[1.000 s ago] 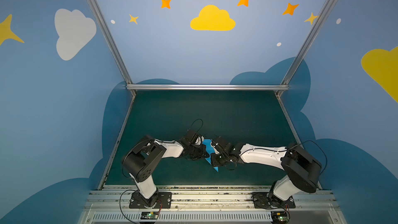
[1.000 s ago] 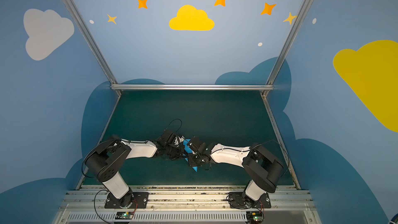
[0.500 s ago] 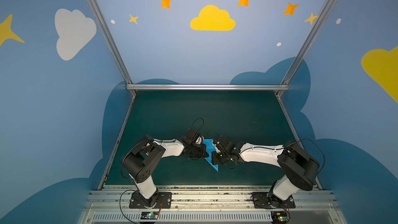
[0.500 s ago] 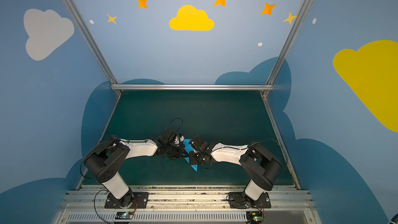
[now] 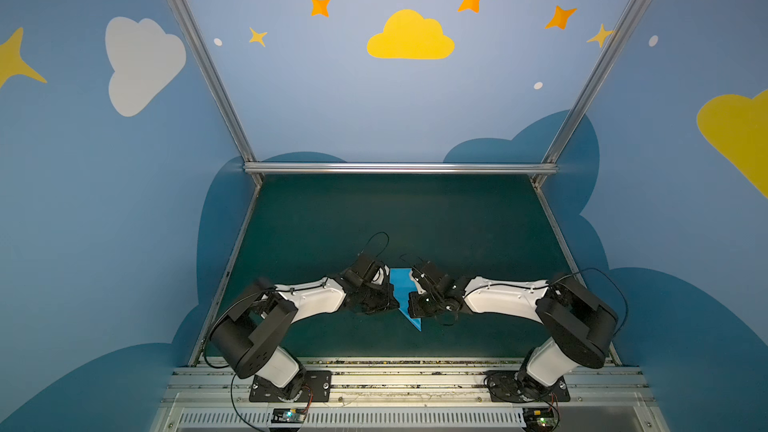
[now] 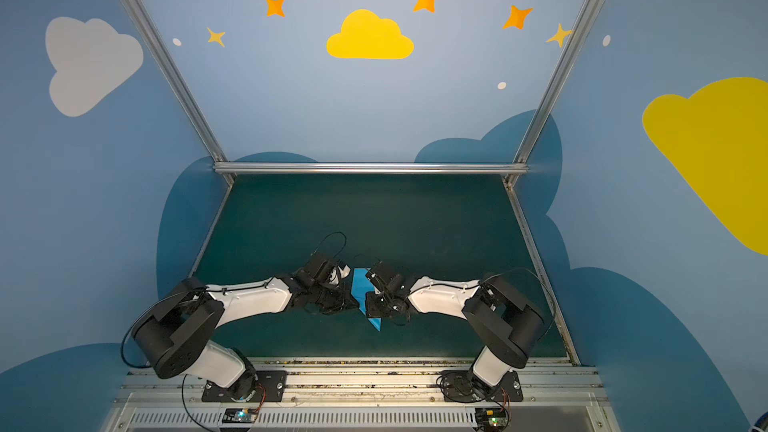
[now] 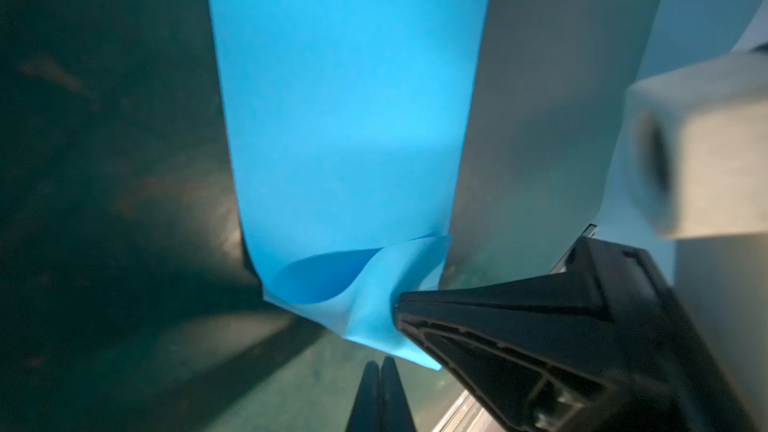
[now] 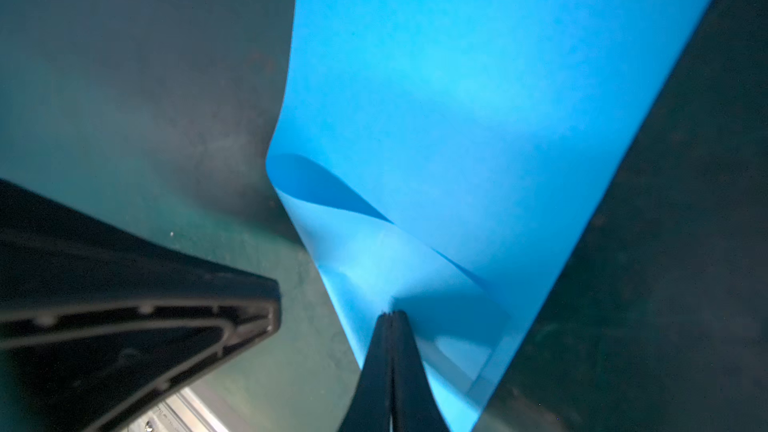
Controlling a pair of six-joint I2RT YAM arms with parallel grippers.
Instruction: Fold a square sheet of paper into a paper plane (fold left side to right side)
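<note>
- Blue paper (image 5: pixel 400 290) (image 6: pixel 359 288) lies on the dark green tabletop (image 5: pixel 395 218) between my two arms in both top views. It is broad at the far end and narrows to a point toward my bases.
- My left tool (image 7: pixel 380 367) is closed, tips pressed together with nothing between them, just beside a curled-up corner of the paper (image 7: pixel 345 118).
- My right tool (image 8: pixel 392 320) is closed too, tips together over the paper (image 8: pixel 478 97) near its edge. I cannot tell whether a layer is pinched between them.
</note>
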